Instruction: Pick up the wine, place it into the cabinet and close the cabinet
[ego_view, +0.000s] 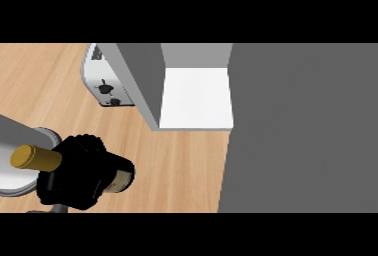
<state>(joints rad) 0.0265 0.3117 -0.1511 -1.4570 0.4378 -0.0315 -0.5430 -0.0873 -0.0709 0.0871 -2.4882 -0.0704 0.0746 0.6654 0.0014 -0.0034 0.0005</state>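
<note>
Head view: wine bottle (111, 175), gold-capped top (35, 157) pointing left, held above the wooden counter (177, 160) at lower left by the left hand (77, 172), fingers curled round its body. Silver toaster (103, 80) stands beyond, beside the grey cabinet (295, 125). Cabinet door (140, 80) open; white shelf (196, 97) inside bare. Nothing lies between bottle and opening.

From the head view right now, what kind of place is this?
Most likely a kitchen: a wooden counter, a silver toaster beside an open grey cabinet, and a wine bottle held in the hand.
</note>
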